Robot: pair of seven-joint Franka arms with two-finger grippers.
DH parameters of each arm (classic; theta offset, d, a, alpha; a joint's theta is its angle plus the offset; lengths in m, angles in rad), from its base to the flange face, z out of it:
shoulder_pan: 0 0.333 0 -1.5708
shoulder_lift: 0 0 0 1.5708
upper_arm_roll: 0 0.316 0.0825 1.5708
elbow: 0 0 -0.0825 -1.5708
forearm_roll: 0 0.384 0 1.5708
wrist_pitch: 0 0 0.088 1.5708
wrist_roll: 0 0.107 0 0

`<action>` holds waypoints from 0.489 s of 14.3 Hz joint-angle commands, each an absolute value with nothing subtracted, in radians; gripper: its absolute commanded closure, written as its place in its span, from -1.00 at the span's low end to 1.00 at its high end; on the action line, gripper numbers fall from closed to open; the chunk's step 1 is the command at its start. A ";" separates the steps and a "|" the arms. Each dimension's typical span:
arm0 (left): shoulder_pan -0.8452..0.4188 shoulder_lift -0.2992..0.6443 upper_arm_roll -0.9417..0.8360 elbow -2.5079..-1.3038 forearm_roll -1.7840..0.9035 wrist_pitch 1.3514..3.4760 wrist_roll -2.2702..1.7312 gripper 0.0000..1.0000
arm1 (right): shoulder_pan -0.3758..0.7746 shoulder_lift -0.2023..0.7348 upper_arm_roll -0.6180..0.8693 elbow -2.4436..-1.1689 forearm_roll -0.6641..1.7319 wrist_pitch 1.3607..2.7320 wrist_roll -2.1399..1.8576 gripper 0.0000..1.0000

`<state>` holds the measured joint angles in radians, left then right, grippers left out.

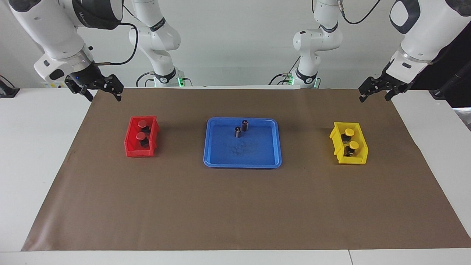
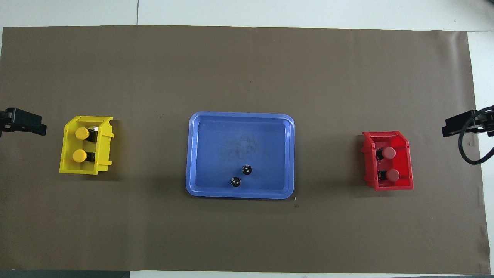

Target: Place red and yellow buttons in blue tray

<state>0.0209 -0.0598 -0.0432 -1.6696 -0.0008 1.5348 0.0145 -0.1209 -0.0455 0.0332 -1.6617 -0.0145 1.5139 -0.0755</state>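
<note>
My left gripper [image 1: 377, 92] and right gripper [image 1: 96, 88] hang spread apart and empty, each raised near its bin, ready to descend. The capped push buttons [image 1: 142, 130] sit binned; the shallow blue plastic tray [image 1: 272, 162] waits between.

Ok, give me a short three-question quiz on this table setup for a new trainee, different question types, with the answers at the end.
1. True or false: the blue tray already holds a yellow button.
2. How many red buttons sit in the red bin?
3. Which is nearest the left pincer: A red bin, B tray, C yellow bin?

Key:
1. False; only two dark cylinders stand there.
2. Two.
3. C.
</note>
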 commanded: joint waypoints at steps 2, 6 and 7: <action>0.038 -0.081 -0.041 -1.687 -0.011 1.537 0.020 -1.00 | -0.124 -0.057 0.043 -1.661 -0.006 1.513 -0.097 -1.00; 0.038 -0.080 -0.041 -1.687 -0.012 1.546 0.021 -1.00 | -0.124 -0.069 0.044 -1.696 -0.005 1.543 -0.126 -1.00; 0.040 -0.080 -0.041 -1.687 -0.011 1.545 0.021 -1.00 | -0.124 -0.086 0.044 -1.733 -0.003 1.593 -0.129 -1.00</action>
<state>0.0323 -0.0615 -0.0403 -1.6696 -0.0008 1.5360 0.0145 -0.1206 -0.0495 0.0424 -1.6667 -0.0140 1.5237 -0.0949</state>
